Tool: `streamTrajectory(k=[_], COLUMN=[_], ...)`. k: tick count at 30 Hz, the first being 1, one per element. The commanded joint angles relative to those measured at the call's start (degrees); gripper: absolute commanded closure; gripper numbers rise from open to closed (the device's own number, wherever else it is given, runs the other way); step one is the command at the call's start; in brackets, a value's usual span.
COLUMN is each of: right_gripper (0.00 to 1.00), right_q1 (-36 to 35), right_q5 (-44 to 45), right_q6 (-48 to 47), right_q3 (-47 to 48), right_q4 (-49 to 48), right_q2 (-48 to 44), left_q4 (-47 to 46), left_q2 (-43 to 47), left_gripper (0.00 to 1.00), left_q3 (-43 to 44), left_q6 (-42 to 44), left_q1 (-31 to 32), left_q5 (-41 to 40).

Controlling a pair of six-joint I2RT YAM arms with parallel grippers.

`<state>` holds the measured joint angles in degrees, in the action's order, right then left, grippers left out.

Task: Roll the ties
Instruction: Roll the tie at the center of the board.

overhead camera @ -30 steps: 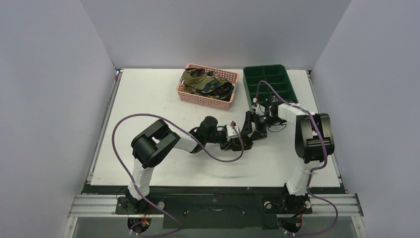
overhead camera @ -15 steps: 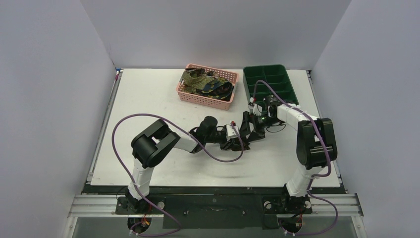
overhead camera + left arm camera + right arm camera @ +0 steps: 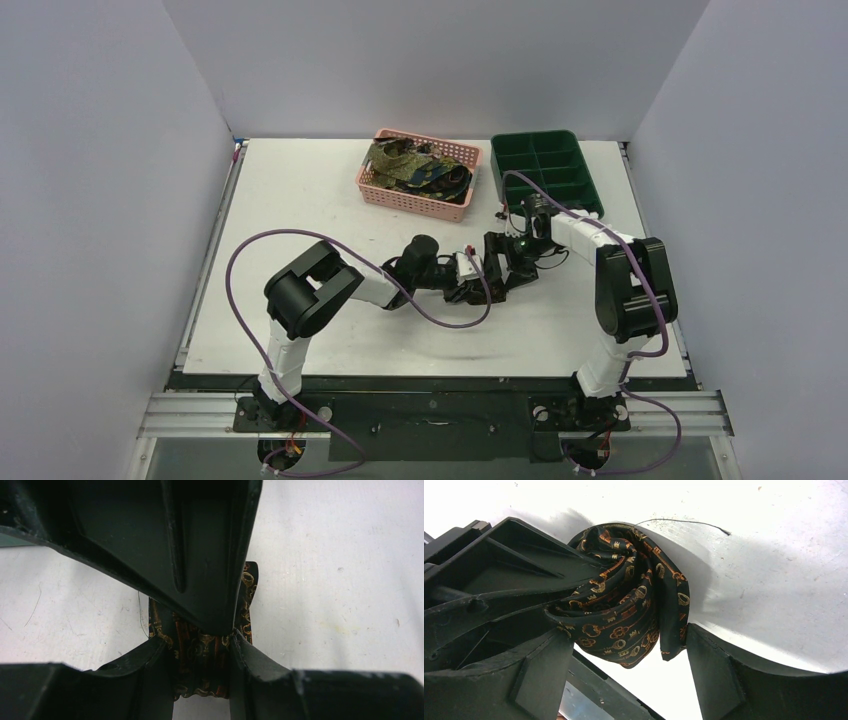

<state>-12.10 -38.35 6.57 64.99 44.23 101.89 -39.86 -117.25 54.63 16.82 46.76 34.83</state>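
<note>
A rolled dark tie (image 3: 624, 605) with a gold and orange key pattern is at the table's centre. In the left wrist view, my left gripper (image 3: 202, 680) is shut on this rolled tie (image 3: 202, 655), one finger on each side of it. My right gripper (image 3: 629, 675) stands open and straddles the roll from the other side. Its fingers (image 3: 719, 675) sit wide at the roll's edges, and the tie's loose end hangs by the right one. From above, the left gripper (image 3: 478, 287) and right gripper (image 3: 503, 262) meet tip to tip. Several more ties (image 3: 415, 165) lie heaped in the basket.
The pink mesh basket (image 3: 405, 198) stands at the back centre. The dark green compartment tray (image 3: 545, 165) is to its right, close behind the right arm. A loose dark thread (image 3: 684, 522) lies on the white table by the roll. Purple cables loop along both arms.
The right gripper has shifted a little, and its jaws have widened slightly. The left arm and its grip have not moved.
</note>
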Motion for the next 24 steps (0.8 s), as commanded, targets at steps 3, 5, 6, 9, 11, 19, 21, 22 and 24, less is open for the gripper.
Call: streamTrajectory(k=[3,5,6,9,11,19,21,22,24], right_gripper=[0.4,0.52,0.6,0.79,0.96,1.0,1.0,1.0,1.0], right_q1=[0.59,1.25,1.49,2.46,2.44,0.54,-0.33,-0.92,-1.64], right_q5=[0.45,-0.53,-0.78,-1.19,-0.98,-0.26,-0.29,-0.38,-0.27], right_q6=[-0.99,-1.06,-1.06,-1.1,-1.12,-1.74,-2.21,-2.32,-2.71], right_q3=[0.13,0.66,0.79,0.97,0.93,0.48,0.17,-0.08,-0.26], right_q4=[0.97,0.95,0.95,0.95,0.95,0.58,0.56,0.52,0.55], right_q2=[1.39,1.46,1.25,0.74,0.47,-1.49,-2.15,-2.62,-3.37], left_q4=[10.99,11.0,11.01,10.81,10.21,4.82,4.19,3.87,3.07], left_q2=[-1.8,-1.69,-1.68,-1.51,-1.37,1.91,2.8,3.23,3.8], left_gripper=[0.89,0.89,0.89,0.89,0.89,0.31,0.16,0.13,0.05], left_q3=[-2.83,-2.85,-2.86,-3.14,-3.58,-5.55,-5.28,-5.07,-4.88], left_q6=[0.62,0.81,0.83,0.89,0.93,0.61,0.51,0.28,-0.29], left_q1=[-0.68,-0.64,-0.69,-0.88,-0.96,-1.23,-1.22,-1.19,-1.15], left_q5=[-0.88,-0.83,-0.82,-0.65,-0.5,1.3,1.93,2.27,2.53])
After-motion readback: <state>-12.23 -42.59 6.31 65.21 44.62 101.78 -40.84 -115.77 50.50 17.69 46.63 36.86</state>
